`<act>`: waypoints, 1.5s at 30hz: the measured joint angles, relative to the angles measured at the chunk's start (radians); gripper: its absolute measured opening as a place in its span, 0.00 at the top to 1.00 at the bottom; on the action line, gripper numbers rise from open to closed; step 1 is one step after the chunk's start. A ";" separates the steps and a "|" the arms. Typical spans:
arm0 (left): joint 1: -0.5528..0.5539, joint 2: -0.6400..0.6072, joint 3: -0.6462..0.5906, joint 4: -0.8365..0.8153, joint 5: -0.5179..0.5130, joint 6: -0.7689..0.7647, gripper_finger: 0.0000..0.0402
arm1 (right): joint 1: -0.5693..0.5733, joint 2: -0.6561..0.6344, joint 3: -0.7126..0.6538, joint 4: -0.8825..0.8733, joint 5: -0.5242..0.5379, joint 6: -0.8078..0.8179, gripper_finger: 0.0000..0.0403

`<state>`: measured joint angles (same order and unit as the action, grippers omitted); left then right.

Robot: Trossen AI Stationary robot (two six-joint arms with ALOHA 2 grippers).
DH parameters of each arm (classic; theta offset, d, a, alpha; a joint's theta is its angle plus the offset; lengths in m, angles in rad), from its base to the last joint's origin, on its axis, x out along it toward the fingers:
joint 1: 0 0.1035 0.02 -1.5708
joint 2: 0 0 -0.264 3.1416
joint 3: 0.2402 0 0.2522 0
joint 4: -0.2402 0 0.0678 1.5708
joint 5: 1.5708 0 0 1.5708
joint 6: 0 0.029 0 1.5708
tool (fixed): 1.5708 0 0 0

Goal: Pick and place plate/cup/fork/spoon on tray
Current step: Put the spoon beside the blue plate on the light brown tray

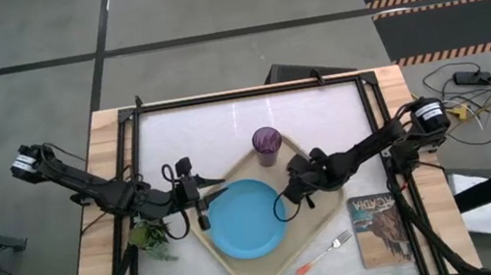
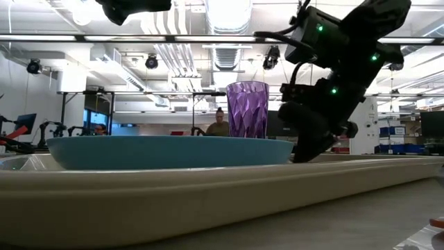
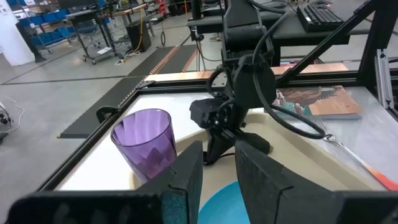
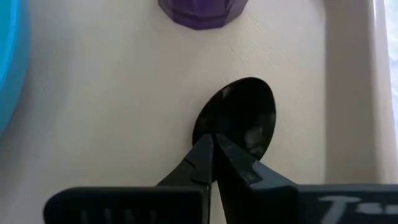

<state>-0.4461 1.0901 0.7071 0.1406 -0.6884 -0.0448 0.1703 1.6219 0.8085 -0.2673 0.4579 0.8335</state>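
The beige tray (image 1: 246,272) lies slantwise mid-table. The light-blue plate (image 1: 246,217) rests flat in it, and the purple cup (image 1: 267,144) stands upright at its far corner. The orange-handled fork (image 1: 326,252) lies on the table beside the tray's near right rim. My right gripper (image 1: 291,192) is low over the tray between cup and plate, shut on the dark spoon (image 4: 239,121). My left gripper (image 1: 217,188) is open and empty, hovering at the tray's left rim, well above it. My right gripper pinches the spoon between its two fingertips (image 4: 205,158) at the neck just behind the oval bowl (image 4: 242,115). The fingers slant down from the table's right. The bowl sticks out past the fingertips, at or just above the tray floor; the handle is hidden under the gripper.
A printed book (image 1: 379,228) lies on the table right of the tray. A small green plant sprig (image 1: 148,238) lies under the left arm. A black frame rails the table's left, far and right sides. People show in the room beyond.
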 joint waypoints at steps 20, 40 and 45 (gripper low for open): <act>0.001 0.000 0.000 0.000 0.000 0.000 0.81 | 0.028 -0.051 0.102 -0.111 -0.020 -0.047 0.98; 0.001 0.000 0.000 0.000 0.000 0.000 0.81 | 0.042 -0.023 0.042 -0.159 -0.035 -0.024 0.98; 0.001 0.000 0.000 0.000 0.000 0.000 0.81 | 0.048 -0.023 0.042 -0.109 -0.040 -0.030 0.98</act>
<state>-0.4454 1.0897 0.7071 0.1410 -0.6884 -0.0444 0.2187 1.5993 0.8505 -0.3761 0.4180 0.8032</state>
